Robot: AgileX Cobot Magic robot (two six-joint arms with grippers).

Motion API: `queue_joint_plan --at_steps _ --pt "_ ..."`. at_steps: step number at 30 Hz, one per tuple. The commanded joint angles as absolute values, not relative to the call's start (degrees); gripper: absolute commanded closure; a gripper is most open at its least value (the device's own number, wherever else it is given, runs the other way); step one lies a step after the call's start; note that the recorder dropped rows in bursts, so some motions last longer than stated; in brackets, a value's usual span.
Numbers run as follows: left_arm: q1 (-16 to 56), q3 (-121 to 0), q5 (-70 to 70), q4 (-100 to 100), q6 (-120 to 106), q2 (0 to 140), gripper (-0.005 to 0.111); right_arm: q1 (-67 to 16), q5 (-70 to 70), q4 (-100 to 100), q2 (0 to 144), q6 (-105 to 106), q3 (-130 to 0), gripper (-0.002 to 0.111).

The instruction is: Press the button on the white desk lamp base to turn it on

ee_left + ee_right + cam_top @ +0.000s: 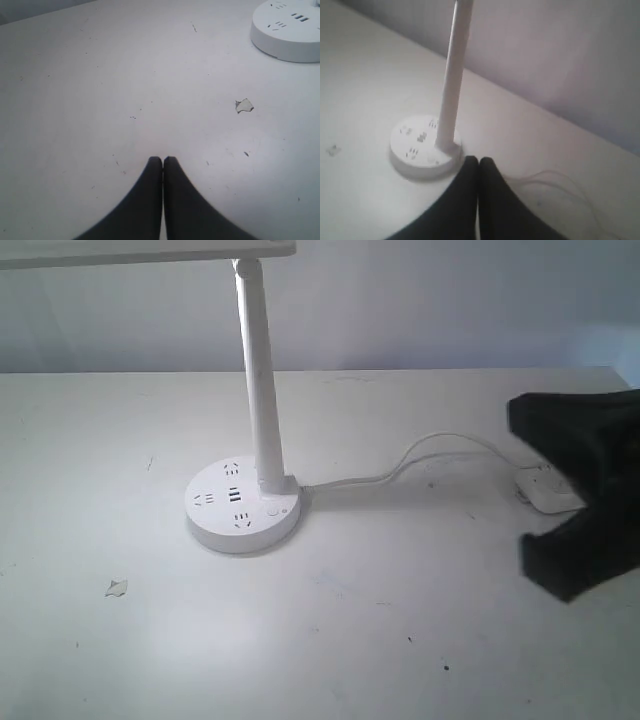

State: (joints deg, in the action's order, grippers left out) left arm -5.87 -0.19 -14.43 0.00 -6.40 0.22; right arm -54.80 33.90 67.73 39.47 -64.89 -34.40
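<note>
The white desk lamp base (243, 506) sits left of the table's middle, with its slim stem (259, 370) rising from its right side. The button (272, 510) is a tiny round dot on the base's top, just in front of the stem's foot. In the right wrist view my right gripper (479, 160) is shut and empty, its tips high above the table and well off to the right of the base (422, 150). The right arm (590, 490) shows as a dark blurred mass at the right edge. My left gripper (163, 159) is shut on nothing over bare table, well away from the base (287, 35).
A white cable (400, 468) runs from the base to a rectangular white power strip (548, 492), partly behind the right arm. A small scrap (116, 587) lies on the table left of the base. The lamp head (150, 250) spans the top left.
</note>
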Motion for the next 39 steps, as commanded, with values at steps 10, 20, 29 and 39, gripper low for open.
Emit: queue_joint_plan --at_steps 10,20,29,39 --pt "-5.36 0.00 -14.50 -0.33 -6.25 0.00 0.107 -54.90 53.23 54.08 19.13 -72.86 -27.76 0.108" --pt "-5.36 0.00 -14.50 -0.33 -6.25 0.00 0.107 -54.90 51.97 48.62 18.96 -72.13 -27.89 0.108" --pt "-5.36 0.00 -14.50 -0.33 -6.25 0.00 0.107 -32.67 24.13 48.60 18.51 -57.80 -19.24 0.108" --pt "-5.36 0.00 -14.50 -0.33 -6.25 0.00 0.107 3.04 -2.32 47.34 6.41 -51.65 -5.77 0.108"
